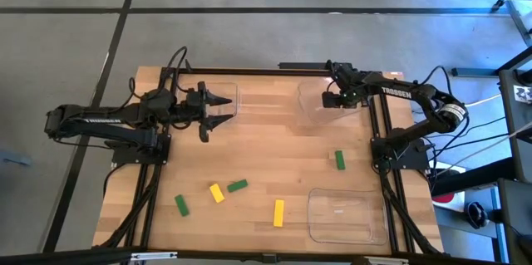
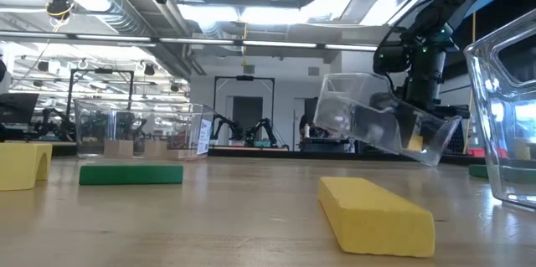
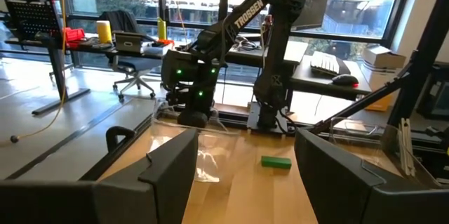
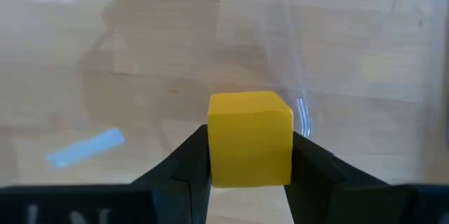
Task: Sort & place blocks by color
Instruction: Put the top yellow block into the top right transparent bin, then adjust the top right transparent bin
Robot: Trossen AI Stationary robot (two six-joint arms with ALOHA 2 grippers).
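Left gripper at the far left of the table, fingers spread wide with nothing between them, pointing toward a clear tray just beside its tips. In that tray, seen from table height, a few tan blocks.

Nearer the front edge, from left to right: a green block, a yellow block, a second green block just beside it, then a yellow bar. Further right, a third green block lying alone in the middle of the right half. At the front right corner, another clear tray.

Right gripper at the far right of the table, pinching a yellow cube between its fingers, held over a tilted clear tray. From table height, that tray leaning with one side lifted off the wood.
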